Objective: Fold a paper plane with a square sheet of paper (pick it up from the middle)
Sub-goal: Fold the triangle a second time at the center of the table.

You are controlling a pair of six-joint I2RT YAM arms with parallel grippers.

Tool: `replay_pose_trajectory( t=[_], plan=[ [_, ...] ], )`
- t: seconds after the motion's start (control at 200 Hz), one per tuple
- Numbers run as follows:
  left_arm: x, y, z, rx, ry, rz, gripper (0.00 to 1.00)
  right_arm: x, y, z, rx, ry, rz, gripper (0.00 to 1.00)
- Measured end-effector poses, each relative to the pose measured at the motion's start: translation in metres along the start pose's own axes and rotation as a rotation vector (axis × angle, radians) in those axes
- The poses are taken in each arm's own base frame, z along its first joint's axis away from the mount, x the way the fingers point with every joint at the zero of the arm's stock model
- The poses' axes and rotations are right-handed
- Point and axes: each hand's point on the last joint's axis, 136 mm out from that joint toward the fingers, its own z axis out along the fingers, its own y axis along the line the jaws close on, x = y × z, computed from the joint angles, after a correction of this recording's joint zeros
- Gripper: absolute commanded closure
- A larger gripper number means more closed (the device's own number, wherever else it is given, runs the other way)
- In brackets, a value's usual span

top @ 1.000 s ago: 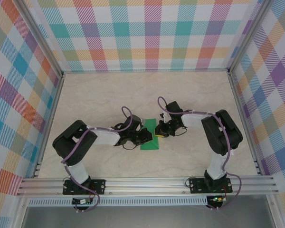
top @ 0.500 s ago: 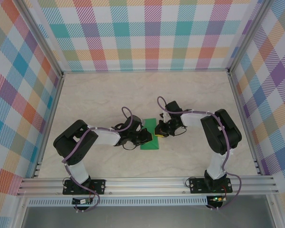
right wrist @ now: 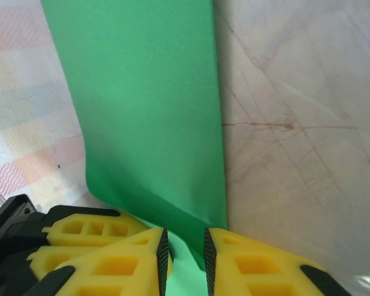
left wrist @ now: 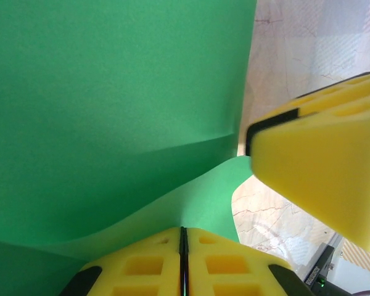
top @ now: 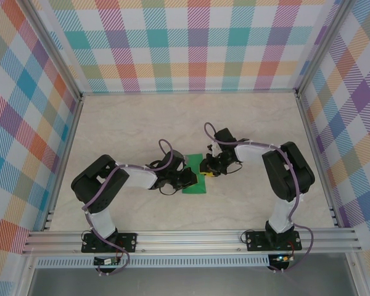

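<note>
Sheet [top: 195, 187] mid-bench [top: 142, 123], between arms, one flap raised; left end effector [left wrist: 183, 231] pinched tight on flap; right end effector [right wrist: 185, 240] jaws narrowly parted, sheet edge between; likely best: left holds steady, right lifts clear without dragging sheet, then presses crease.

No writing, label, brand, number or sign is legible on any surface here.
</note>
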Motion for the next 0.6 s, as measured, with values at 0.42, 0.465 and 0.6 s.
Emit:
replay_pose_trajectory(
  t=[0.42, 0.465, 0.6],
  plan=[
    [0.0, 0.001, 0.0, -0.004, -0.003, -0.002, 0.92, 0.004, 0.019, -0.012, 0.04, -0.035, -0.063, 0.86],
    [0.0, 0.001, 0.0, -0.005, -0.002, -0.002, 0.92, 0.007, 0.016, -0.006, 0.048, -0.017, -0.059, 0.87],
    [0.0, 0.001, 0.0, -0.005, -0.002, -0.002, 0.93, 0.013, 0.002, 0.011, 0.08, 0.031, -0.032, 0.89]
  ],
)
